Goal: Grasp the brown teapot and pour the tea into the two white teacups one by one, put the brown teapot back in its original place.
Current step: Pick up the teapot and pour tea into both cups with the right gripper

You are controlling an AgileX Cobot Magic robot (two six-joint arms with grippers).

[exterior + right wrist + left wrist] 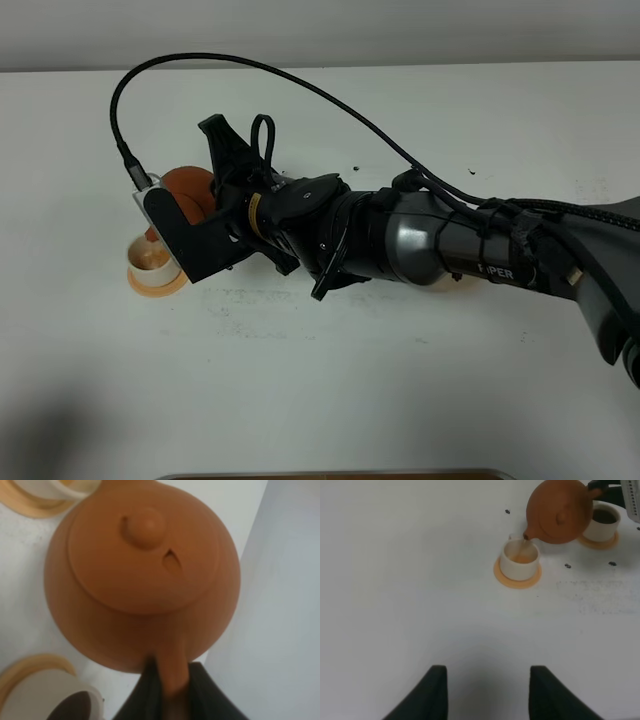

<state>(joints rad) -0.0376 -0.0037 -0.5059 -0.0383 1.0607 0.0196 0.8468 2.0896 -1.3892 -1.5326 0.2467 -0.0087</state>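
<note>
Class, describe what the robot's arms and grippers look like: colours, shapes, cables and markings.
The right arm is glossy black and dark grey, in rounded segments, with a yellow ring at the wrist, white lettering and a looping black cable. The left gripper has two matte black, tapered fingers.

Overhead and wrist views (right nearest) share teapot.

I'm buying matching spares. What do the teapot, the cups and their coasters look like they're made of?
Brown teapot: likely unglazed clay; matte, even terracotta surface without gloss. White teacups, one under the spout and one beside the pot: probably glazed ceramic; smooth cream walls, thick rims. Orange coasters: unclear, maybe silicone or wood; thin, flat, dull discs.
</note>
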